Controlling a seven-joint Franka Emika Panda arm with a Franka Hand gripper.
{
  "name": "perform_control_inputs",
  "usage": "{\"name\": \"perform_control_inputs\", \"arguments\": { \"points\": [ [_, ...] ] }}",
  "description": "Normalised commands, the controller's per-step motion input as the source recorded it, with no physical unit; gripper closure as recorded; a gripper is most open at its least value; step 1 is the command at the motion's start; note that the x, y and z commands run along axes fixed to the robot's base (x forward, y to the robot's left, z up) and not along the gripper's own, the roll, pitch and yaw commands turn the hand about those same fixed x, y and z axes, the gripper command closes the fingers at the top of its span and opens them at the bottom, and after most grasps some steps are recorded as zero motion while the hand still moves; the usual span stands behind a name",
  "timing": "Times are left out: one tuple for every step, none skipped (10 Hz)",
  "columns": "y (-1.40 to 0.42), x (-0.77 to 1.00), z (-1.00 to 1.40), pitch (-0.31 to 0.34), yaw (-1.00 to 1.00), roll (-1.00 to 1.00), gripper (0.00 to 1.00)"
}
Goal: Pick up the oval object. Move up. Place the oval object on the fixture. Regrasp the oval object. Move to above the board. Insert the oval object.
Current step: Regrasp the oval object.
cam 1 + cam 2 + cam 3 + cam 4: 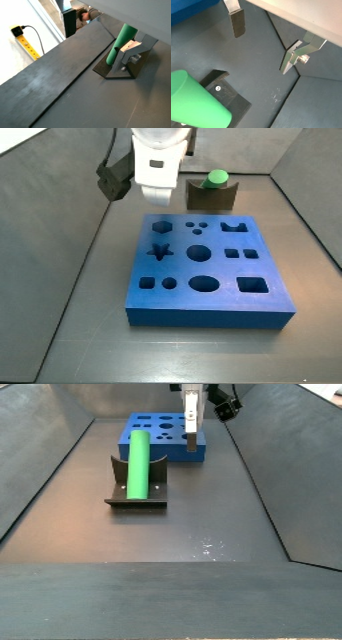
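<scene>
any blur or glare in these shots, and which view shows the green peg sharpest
In a wrist view the oval object looms close and soft-edged, while the open gripper looks sharper; in a side view the oval object on the fixture is crisp, with pale glints on the floor nearby.

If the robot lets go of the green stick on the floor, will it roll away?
Probably yes. The oval object looks smooth with rounded sides and flat ends, so on the flat floor it would likely roll. Now it leans in the fixture, which seems to stop that. It looks straight and stiff, not bendy. The end effector hangs open near the board, holding nothing.
</scene>
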Motion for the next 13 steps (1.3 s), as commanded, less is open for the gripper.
{"name": "perform_control_inputs", "arguments": {
  "points": [
    [-0.04,0.05,0.00,0.084,0.39,0.08,0.00],
    [-0.03,0.05,0.00,0.013,0.36,0.07,0.00],
    [-0.04,0.04,-0.01,-0.058,0.30,0.06,0.00],
    [-0.04,0.04,-0.01,-0.084,0.25,0.06,0.00],
    [-0.04,0.04,-0.01,-0.089,0.21,0.06,0.00],
    [-0.02,1.00,-0.01,-0.045,0.20,0.09,0.00],
    [-0.02,1.00,-0.01,-0.041,0.15,0.10,0.00],
    [-0.02,1.00,-0.03,-0.026,0.10,0.11,0.00],
    [-0.02,1.00,-0.03,-0.028,0.08,0.12,0.00],
    [-0.02,1.00,-0.03,-0.030,0.05,0.12,0.00],
    [-0.02,1.00,-0.03,-0.024,0.02,0.12,0.00],
    [-0.02,1.00,-0.04,-0.008,0.00,0.11,0.00],
    [-0.02,1.00,-0.04,0.011,-0.01,0.11,0.00]
  ]
}}
